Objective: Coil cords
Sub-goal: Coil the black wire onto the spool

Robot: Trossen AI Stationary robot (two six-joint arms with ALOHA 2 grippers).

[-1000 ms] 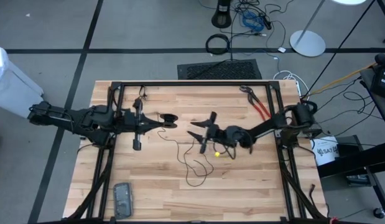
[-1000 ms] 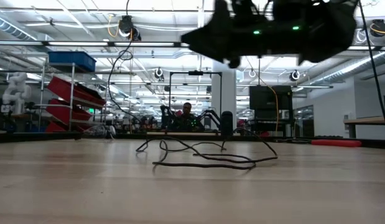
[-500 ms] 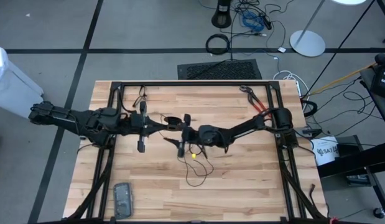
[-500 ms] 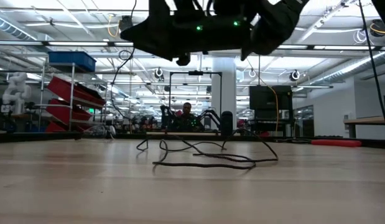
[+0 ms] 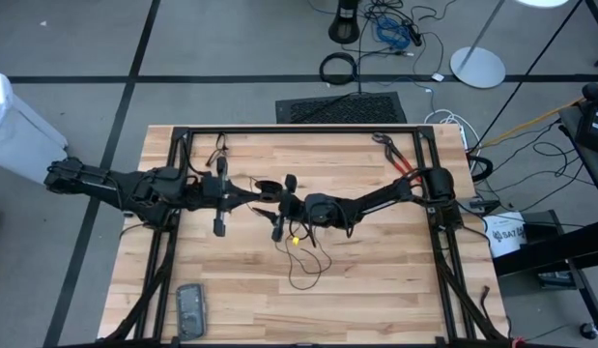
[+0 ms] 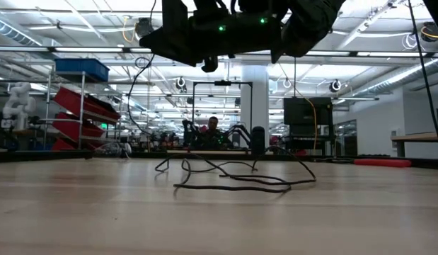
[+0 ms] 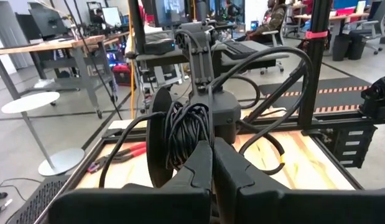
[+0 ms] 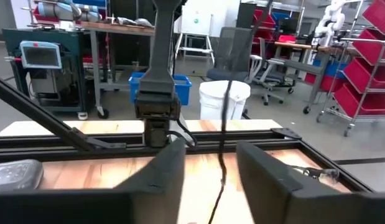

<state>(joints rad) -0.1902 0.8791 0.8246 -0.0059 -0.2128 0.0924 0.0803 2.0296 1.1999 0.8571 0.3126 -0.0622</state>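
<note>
High view has both arms meeting mid-table; left gripper (image 5: 249, 195) reaches in from 9 o'clock, fingers pinched tight on a bunched coil of the cord (image 7: 185, 134), which the left wrist view shows looped right above its fingertips; right gripper (image 5: 282, 207) comes from 3 o'clock, jaws apart with a strand of cord hanging between the fingers (image 8: 169, 168), not touching either one; rest of the cord trails loose on the table (image 5: 376, 280) toward 6 o'clock; red-handled pliers (image 5: 399, 162) lie near 2 o'clock.

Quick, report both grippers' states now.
Left gripper: shut on the coiled part of the cord.
Right gripper: open, a hanging strand of cord between its fingers, not gripped.
</note>
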